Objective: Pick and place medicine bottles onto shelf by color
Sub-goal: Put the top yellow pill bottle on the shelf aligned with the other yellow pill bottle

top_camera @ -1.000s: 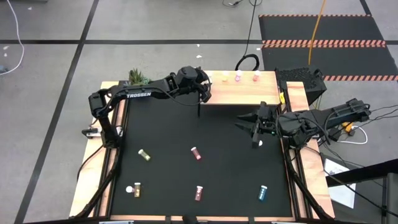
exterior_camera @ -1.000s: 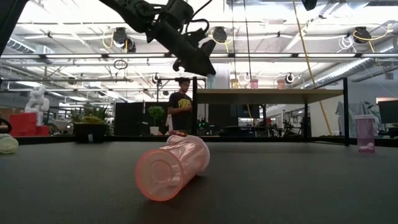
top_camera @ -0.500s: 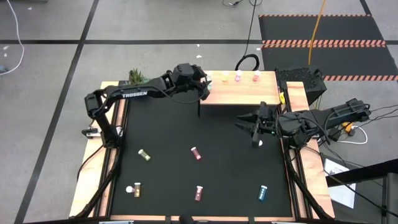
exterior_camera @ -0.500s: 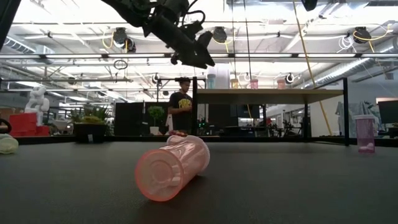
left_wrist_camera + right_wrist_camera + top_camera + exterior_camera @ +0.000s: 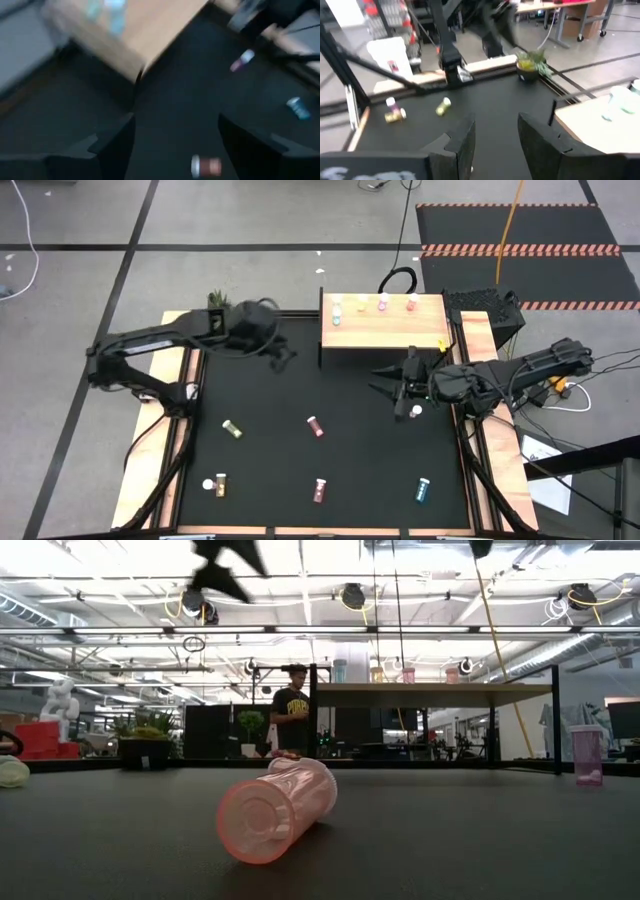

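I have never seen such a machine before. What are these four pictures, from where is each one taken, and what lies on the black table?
This is a robot with two dark arms at a black table; each arm ends in two-finger jaws.

The high view looks straight down. The low view looks level across the tabletop. The two wrist views look forward from cameras on the arms.

The left gripper hangs over the table near the far left corner, open and empty. The right gripper waits in front of the shelf, also open and empty.

Five small bottles stand on the pale wood shelf. Six more lie scattered on the table, among them a teal bottle. A small potted plant sits at the far left corner.
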{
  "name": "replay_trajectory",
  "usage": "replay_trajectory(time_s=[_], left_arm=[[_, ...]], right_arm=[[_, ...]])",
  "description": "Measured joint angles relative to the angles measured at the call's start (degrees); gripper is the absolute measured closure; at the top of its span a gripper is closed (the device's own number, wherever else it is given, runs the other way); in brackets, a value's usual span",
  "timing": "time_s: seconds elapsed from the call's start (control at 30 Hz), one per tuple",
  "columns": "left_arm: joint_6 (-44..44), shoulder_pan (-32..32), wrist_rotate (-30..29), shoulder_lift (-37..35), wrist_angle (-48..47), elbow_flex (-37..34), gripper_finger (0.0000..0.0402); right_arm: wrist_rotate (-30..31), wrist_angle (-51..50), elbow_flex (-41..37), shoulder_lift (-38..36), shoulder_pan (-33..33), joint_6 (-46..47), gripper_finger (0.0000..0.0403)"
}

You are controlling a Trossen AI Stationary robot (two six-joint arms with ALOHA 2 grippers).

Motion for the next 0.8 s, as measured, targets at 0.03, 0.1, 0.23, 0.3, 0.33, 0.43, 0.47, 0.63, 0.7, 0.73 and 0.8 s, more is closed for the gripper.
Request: replay_trajectory(time_s=[0.03,0.1,0.23,0.3,0.33,0.43,0.47,0.63,0.7,0.73,0.8], left_arm=[[-3.27,-1.57,-2.22,-1.19,-3.81,0.00,0.0127],[-10.78,-5.27,-7.31,-3.59,-11.24,0.00,0.0136],[-30.09,-14.04,-16.76,-5.84,-22.94,-0.04,0.0152],[-43.25,-18.27,-19.21,-5.94,-28.59,-0.04,0.0156],[-49.63,-20.20,-19.51,-5.84,-31.91,-0.04,0.0157],[-62.93,-26.06,-19.60,-4.11,-39.70,-0.04,0.0158],[-66.52,-27.88,-19.62,-3.25,-41.19,-0.11,0.0157],[-80.52,-34.38,-17.19,-1.58,-40.94,-4.28,0.0137],[-86.38,-36.38,-15.11,-1.48,-37.99,-7.98,0.0117],[-89.32,-37.41,-14.72,-1.63,-35.92,-10.03,0.0105],[-94.30,-39.23,-14.23,-2.60,-32.08,-14.56,0.0080]], right_arm=[[0.00,2.06,0.00,0.72,-0.04,-0.01,0.0264],[0.08,6.76,0.00,1.99,-0.61,-1.23,0.0264],[0.11,14.63,0.09,5.18,-2.76,-1.50,0.0264],[0.17,16.32,0.07,6.51,-3.75,2.04,0.0264],[0.15,15.90,0.07,7.02,-4.10,3.70,0.0264],[-1.29,14.38,0.07,8.35,-4.77,7.63,0.0264],[-1.42,13.80,0.04,8.63,-4.80,8.79,0.0264],[-1.46,13.19,0.04,9.08,-4.82,14.50,0.0264],[-1.50,12.13,0.04,8.67,-4.82,15.81,0.0263],[-1.49,11.58,0.04,8.37,-4.82,16.34,0.0263],[-1.48,10.42,0.04,7.79,-4.82,17.17,0.0260]])
